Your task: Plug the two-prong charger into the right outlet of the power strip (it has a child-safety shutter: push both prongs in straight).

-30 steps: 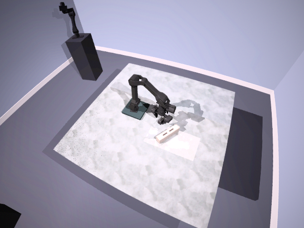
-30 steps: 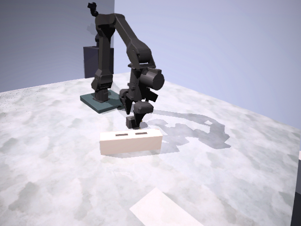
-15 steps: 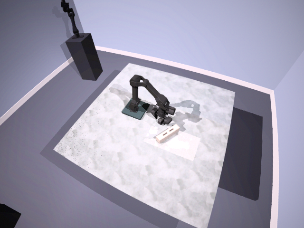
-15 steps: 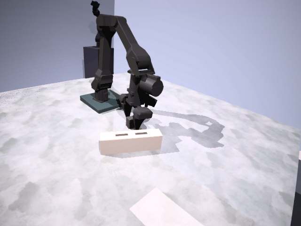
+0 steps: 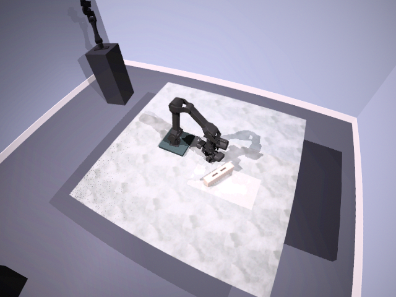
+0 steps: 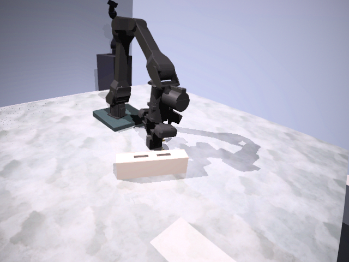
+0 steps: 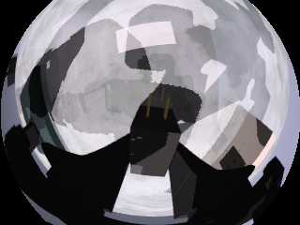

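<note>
The dark two-prong charger is between the fingers of my gripper. The gripper is shut on its body, with a finger at either side in the wrist view. Two yellow prongs stick out beyond the body, sideways rather than down in the exterior view. The cream power strip stands beside the gripper, with two dark slots on top. The right slot is just in front of the charger in the exterior view. Whether the charger touches the table is hidden.
The arm stands on a dark green base plate behind the strip. A pale flat rectangle lies by the strip in the top view. Another arm stands on a dark pedestal away from the table. The table has a marbled top.
</note>
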Action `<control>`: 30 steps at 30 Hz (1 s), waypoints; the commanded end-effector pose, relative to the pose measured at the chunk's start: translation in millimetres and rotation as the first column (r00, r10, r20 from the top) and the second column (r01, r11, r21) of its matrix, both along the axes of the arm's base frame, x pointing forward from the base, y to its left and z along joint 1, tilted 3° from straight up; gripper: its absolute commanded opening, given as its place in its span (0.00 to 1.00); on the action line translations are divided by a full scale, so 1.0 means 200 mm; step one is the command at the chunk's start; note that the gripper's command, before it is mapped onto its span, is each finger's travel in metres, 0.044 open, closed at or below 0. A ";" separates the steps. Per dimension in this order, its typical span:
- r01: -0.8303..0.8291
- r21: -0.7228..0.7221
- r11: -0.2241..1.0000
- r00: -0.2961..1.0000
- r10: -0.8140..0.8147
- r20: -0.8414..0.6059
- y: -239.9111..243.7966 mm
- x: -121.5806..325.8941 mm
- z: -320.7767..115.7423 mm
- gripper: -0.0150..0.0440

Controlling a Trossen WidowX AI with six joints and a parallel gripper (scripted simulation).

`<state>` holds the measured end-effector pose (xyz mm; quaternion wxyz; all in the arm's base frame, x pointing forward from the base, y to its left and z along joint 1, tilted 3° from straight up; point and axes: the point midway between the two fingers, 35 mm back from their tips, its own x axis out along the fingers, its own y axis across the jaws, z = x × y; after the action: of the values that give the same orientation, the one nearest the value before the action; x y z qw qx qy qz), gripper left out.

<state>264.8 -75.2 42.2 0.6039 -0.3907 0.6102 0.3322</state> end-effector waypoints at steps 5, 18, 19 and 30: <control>0.000 0.000 1.000 1.000 0.000 0.000 0.00 0.00 0.02 0.26; 0.005 0.006 1.000 1.000 -0.005 0.001 0.00 -0.02 0.27 0.25; 0.005 0.006 1.000 1.000 -0.005 0.001 0.00 -0.02 0.27 0.25; 0.153 0.019 0.988 0.988 -0.153 0.005 -0.02 -0.02 0.25 0.25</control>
<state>261.0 -78.4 94.0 0.6225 -0.3594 0.6251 0.3043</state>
